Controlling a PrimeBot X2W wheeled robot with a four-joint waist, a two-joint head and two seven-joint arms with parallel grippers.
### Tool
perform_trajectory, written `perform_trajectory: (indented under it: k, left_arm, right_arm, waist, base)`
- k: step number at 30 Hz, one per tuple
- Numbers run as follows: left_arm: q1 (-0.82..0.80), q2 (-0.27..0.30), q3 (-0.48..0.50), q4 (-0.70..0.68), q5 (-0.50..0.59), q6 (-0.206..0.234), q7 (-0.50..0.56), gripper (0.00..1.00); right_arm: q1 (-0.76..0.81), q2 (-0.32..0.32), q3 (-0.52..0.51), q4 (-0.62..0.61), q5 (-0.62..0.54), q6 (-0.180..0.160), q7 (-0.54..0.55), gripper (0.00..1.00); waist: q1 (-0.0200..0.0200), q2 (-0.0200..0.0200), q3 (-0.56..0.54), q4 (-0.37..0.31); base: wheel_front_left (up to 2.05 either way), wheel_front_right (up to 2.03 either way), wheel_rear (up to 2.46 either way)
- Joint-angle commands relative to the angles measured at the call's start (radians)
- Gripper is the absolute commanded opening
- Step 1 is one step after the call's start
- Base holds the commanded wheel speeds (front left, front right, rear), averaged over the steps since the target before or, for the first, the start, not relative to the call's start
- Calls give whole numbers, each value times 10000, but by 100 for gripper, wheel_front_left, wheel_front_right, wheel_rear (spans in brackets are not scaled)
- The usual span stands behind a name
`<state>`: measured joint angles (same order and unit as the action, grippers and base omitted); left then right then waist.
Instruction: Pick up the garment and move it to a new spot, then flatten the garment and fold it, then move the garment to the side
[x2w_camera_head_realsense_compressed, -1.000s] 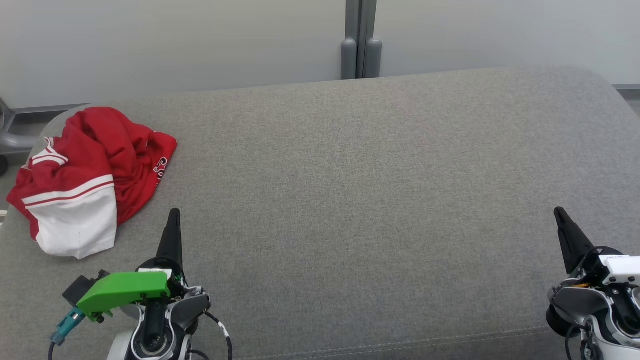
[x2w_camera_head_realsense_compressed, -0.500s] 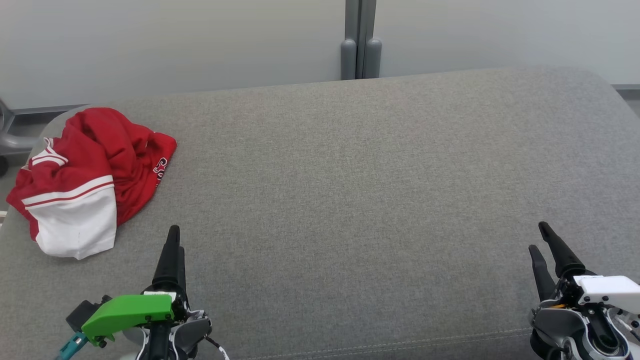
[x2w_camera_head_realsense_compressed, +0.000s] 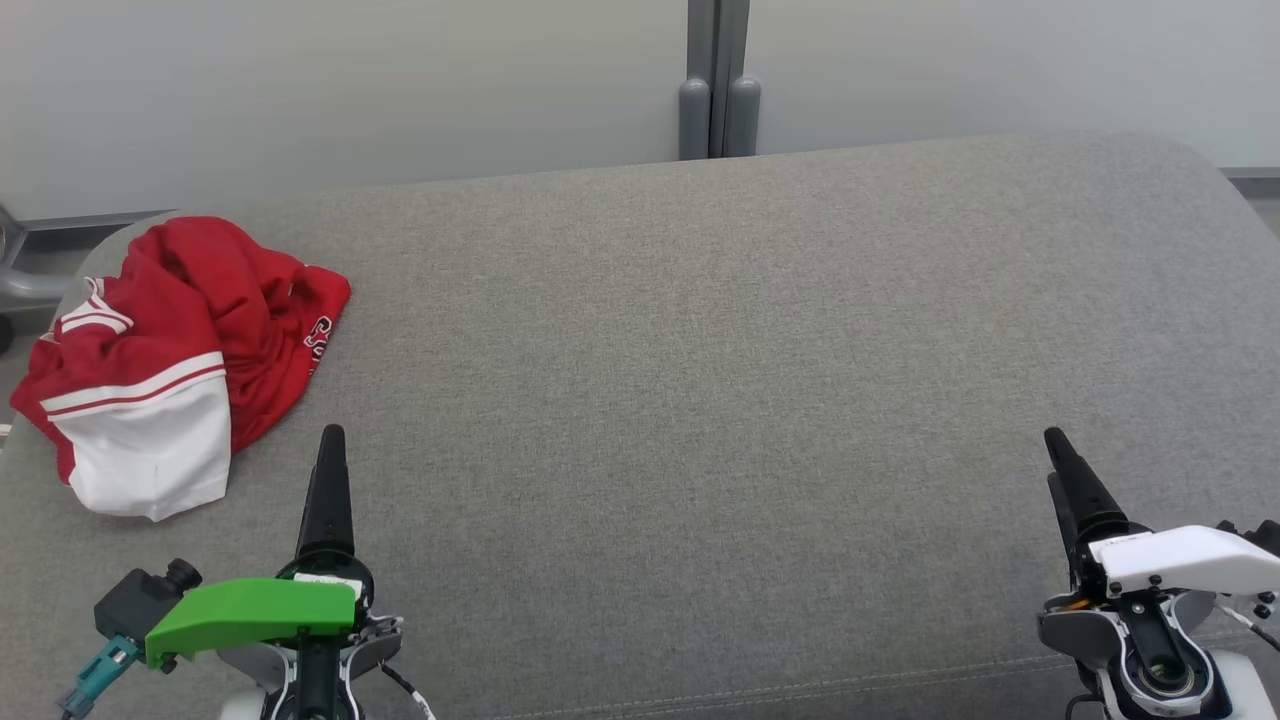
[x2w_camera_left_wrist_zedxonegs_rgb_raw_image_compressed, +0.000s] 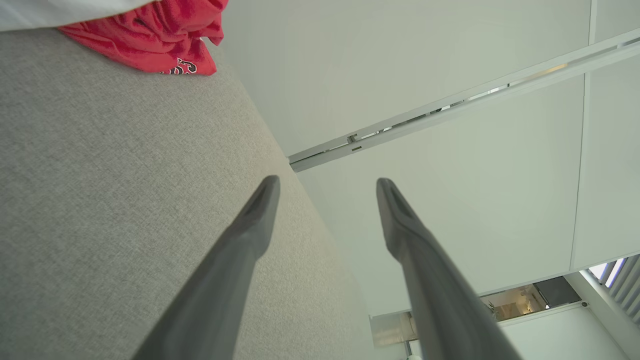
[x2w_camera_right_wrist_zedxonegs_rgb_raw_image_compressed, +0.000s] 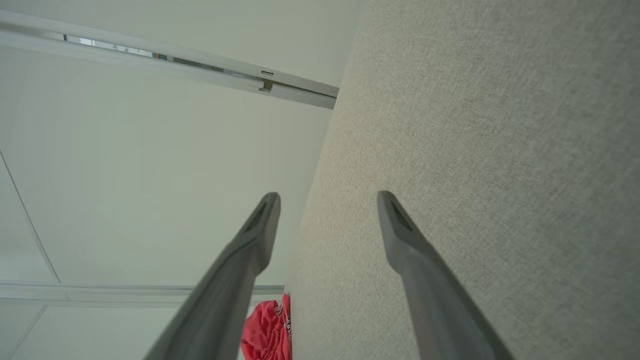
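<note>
While left fingers (x2w_camera_head_realsense_compressed: 327, 490) gape, garment (x2w_camera_head_realsense_compressed: 180, 340) lies apart, leftward.

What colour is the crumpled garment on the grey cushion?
The garment is red with a white panel and white-and-red stripes. Head view shows it best.

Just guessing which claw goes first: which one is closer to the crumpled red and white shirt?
Left. The left gripper is close beside the shirt, just to its right and not touching; the right gripper is far across the gray cushion.
</note>
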<state>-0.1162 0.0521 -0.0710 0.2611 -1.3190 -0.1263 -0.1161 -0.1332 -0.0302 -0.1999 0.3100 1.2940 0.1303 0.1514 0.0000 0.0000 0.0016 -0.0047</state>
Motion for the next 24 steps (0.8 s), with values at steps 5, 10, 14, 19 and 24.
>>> perform_trajectory:
  k: [5, 10, 14, 19, 24]
  left_arm:
    - [-42, 28, 176, -444, 1365, -25, -165, 100]
    - [37, 12, 266, -599, 2524, -28, -268, 100]
    - [90, 7, 298, -679, 3368, -30, -342, 100]
    - [146, 5, 309, -768, 4371, 0, -436, 100]
    - [230, 0, 337, -740, 5056, 2, -523, 100]
  right_arm:
    - [-145, -116, 423, -521, -1417, 2, -373, 100]
    - [-127, -126, 895, -816, -2595, 2, -665, 100]
    - [-103, -131, 1357, -987, -3354, 2, -890, 100]
    - [-96, -139, 1844, -1154, -4136, 2, -1154, 100]
    - [-37, -147, 2081, -1238, -4765, 3, -1410, 100]
  waist:
    - [0, 0, 1, -19]
    - [0, 0, 4, -39]
    - [0, 0, 2, -52]
    - [0, 0, -1, -71]
    - [0, 0, -11, -83]
  base:
    - [0, 0, 0]
    - [0, 0, 0]
    - [0, 0, 0]
    - [0, 0, 0]
    - [0, 0, 0]
